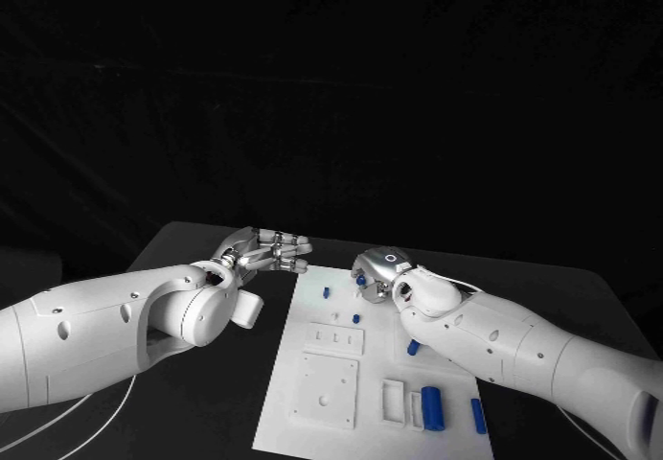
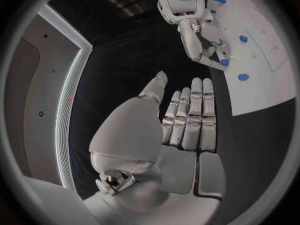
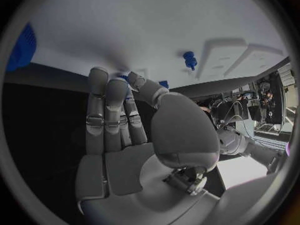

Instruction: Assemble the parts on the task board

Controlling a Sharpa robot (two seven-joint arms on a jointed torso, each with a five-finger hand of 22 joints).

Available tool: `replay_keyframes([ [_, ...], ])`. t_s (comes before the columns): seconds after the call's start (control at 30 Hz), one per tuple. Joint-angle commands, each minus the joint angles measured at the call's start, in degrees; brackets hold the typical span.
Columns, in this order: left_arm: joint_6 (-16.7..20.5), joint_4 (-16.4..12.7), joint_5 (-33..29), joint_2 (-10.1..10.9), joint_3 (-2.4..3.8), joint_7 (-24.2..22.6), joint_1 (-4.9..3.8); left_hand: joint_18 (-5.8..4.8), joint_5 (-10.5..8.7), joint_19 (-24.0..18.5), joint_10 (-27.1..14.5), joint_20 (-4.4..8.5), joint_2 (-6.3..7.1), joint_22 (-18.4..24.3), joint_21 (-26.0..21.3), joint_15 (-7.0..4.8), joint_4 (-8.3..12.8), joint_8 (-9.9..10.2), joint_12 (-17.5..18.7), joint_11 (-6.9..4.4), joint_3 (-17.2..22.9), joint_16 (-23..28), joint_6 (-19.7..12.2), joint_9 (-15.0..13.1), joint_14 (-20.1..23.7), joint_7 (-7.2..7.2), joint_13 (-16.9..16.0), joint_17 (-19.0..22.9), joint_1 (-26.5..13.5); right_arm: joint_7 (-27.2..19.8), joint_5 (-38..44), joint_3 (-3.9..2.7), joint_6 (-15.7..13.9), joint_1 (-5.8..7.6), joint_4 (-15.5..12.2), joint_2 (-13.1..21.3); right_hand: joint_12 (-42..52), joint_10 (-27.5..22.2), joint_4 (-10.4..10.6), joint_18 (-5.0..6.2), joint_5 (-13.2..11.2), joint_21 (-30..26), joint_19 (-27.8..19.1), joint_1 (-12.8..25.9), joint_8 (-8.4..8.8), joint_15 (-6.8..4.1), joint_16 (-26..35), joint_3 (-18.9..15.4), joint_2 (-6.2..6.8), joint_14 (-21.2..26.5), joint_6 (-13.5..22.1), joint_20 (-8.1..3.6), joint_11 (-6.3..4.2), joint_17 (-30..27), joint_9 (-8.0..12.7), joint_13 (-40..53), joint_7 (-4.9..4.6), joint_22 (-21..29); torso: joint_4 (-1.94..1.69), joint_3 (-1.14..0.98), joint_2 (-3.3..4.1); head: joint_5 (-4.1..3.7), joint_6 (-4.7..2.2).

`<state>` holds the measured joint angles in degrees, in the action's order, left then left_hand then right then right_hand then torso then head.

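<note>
Head view puts the right robot hand (image 1: 378, 267) at the far end of the white board (image 1: 321, 402), at about twelve o'clock on it, bent down over that edge. Its fingers reach toward a small blue peg (image 1: 328, 290) standing just beside them, at roughly eight o'clock from the hand. In the left wrist view the same right robot hand (image 2: 203, 40) has its fingertips touching, or all but touching, a blue peg (image 2: 224, 62); whether it actually pinches it I cannot tell. The right wrist view shows its fingers (image 3: 107, 110) nearly straight and close together, with a bit of blue just past their tips.

The left robot hand (image 1: 262, 251) hovers off the board's far left corner, at about ten o'clock, over the black table (image 1: 194, 254). Its fingers (image 2: 190, 117) lie side by side, straight, holding nothing.

Other blue parts rest further down the board: a short one (image 1: 355, 318) near the middle, another (image 1: 413, 347) at three o'clock, and two long bars (image 1: 432, 408) (image 1: 478, 416) near five o'clock, their long axes running toward the robot. So the right hand is plainly nearer the far peg, and the next move probably belongs to it.

No brand, label or writing can be read anywhere.
</note>
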<state>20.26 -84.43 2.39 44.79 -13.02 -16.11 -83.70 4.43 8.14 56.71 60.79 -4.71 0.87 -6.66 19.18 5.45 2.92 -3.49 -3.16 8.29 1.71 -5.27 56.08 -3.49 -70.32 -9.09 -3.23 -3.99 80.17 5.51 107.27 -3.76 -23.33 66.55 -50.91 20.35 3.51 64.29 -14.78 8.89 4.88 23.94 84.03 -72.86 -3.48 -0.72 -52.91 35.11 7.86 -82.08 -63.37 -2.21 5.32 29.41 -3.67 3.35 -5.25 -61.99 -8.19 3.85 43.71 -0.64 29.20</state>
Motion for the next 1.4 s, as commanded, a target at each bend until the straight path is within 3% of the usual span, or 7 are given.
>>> replay_keyframes([
  [0.03,-0.7,-0.1,0.3,0.0,0.06,-0.2,-0.19,-0.23,-0.24,0.0,-0.4,-0.2,-0.14,0.0,0.3,0.36,-0.1,0.0,-0.3,-0.02,-0.3,0.3,-0.2,-0.1,0.2,0.06,-0.1,0.0,0.0,-0.6,-0.9,0.01,-1.6,-0.01,-0.4,0.2,-0.2,-0.3,-0.2,0.47,-0.3,-0.4,1.3,-0.2,-0.08,0.24,0.2,-0.3,0.29,0.0,0.5,0.44,0.04,-0.1,0.1,-0.1,-0.13,0.1,0.0,0.03,0.01,-0.12,-0.05],
  [0.33,-0.7,0.1,0.3,0.2,0.06,-0.2,-0.21,-0.22,-0.25,0.0,-0.6,-0.21,-0.14,0.1,0.3,0.37,-0.1,0.0,-0.3,0.02,-0.2,0.3,-0.3,-0.1,0.2,0.06,-0.1,0.0,0.0,-1.3,-4.2,-0.36,-5.0,0.0,-3.9,3.1,-0.2,-3.6,2.0,0.94,-1.0,-2.5,2.0,-1.7,-0.06,0.6,0.6,-9.7,1.01,0.0,3.1,0.86,0.73,-0.4,0.1,0.0,0.6,1.4,0.43,-0.08,-0.07,-0.51,-0.64],
  [0.5,-0.8,0.4,0.3,0.4,0.05,-0.2,-0.32,-0.21,-0.29,-0.1,-0.6,-0.23,-0.01,0.2,0.3,0.39,-0.1,0.0,-0.3,0.02,-0.2,0.3,-0.4,-0.1,0.2,0.03,-0.1,0.0,0.1,-1.7,-8.2,-2.74,-4.6,0.03,-9.2,7.7,-0.2,-2.9,4.5,0.67,0.8,-2.6,2.1,-2.6,-0.06,0.42,0.7,-16.3,0.92,0.0,3.5,0.74,0.4,-0.5,0.1,0.0,0.07,2.0,1.26,-0.36,-0.15,-1.14,-1.29],
  [0.67,-1.2,0.8,0.3,0.5,-0.06,-0.2,-0.37,-0.22,-0.26,-0.1,0.7,-0.19,-0.16,0.3,0.4,0.31,-0.1,0.0,-0.3,-0.28,-0.1,0.4,-0.5,-0.1,0.3,0.08,-0.1,0.0,0.3,-1.1,-12.2,-4.98,-0.7,0.06,-13.9,12.6,-0.2,2.6,4.3,0.08,2.6,-2.6,2.0,-1.3,-0.08,-0.38,0.7,-15.8,0.47,-0.1,3.0,0.01,-0.74,-0.4,0.1,0.0,-1.57,2.0,2.14,-0.7,-0.32,-1.52,-1.75],
  [0.9,-1.5,1.6,0.5,0.6,-0.32,-0.2,-0.38,-0.33,-0.27,-0.1,1.3,-0.08,-0.26,0.3,0.5,0.22,-0.1,0.0,-0.3,-0.43,-0.1,0.4,-0.4,-0.1,0.2,0.11,-0.1,0.0,0.3,-0.1,-15.3,-6.38,6.1,0.07,-17.0,18.6,1.1,18.9,4.4,-2.35,4.8,-1.0,2.0,-1.0,-0.14,-3.66,0.5,-18.9,0.36,0.0,2.3,-2.98,-5.38,0.7,0.0,3.0,-0.61,0.8,3.39,-1.23,-0.64,-2.23,-2.02],
  [1.13,-1.8,1.8,0.6,0.6,-0.41,-0.2,-0.37,-0.36,-0.28,-0.1,1.1,-0.05,-0.23,0.3,0.5,0.21,0.0,0.0,-0.3,-0.38,-0.2,0.4,-0.3,-0.1,0.1,0.12,-0.1,0.0,0.4,0.6,-16.5,-6.64,11.0,0.06,-15.6,20.6,42.5,4.1,4.9,-4.16,7.9,10.2,2.2,-2.6,-0.05,-4.14,-2.7,-27.2,-1.35,0.7,2.6,-3.99,-6.09,7.7,0.1,46.7,-0.56,-6.4,3.84,-1.92,-0.56,-2.88,-2.07],
  [1.4,-2.0,1.9,0.8,0.6,-0.44,-0.1,-0.35,-0.38,-0.27,-0.1,1.0,-0.04,-0.22,0.3,0.5,0.22,0.0,0.0,-0.3,-0.35,-0.2,0.4,-0.3,-0.1,0.1,0.1,-0.1,0.0,0.4,0.2,-17.7,-6.67,12.2,0.02,-11.7,19.0,56.7,8.1,7.1,-3.79,8.9,18.3,2.3,-2.2,-0.17,-3.67,-6.9,-28.0,-0.29,0.5,3.5,-3.44,-5.65,18.4,0.0,60.6,-0.58,-12.9,3.76,-2.27,-0.33,-3.72,-2.01],
])
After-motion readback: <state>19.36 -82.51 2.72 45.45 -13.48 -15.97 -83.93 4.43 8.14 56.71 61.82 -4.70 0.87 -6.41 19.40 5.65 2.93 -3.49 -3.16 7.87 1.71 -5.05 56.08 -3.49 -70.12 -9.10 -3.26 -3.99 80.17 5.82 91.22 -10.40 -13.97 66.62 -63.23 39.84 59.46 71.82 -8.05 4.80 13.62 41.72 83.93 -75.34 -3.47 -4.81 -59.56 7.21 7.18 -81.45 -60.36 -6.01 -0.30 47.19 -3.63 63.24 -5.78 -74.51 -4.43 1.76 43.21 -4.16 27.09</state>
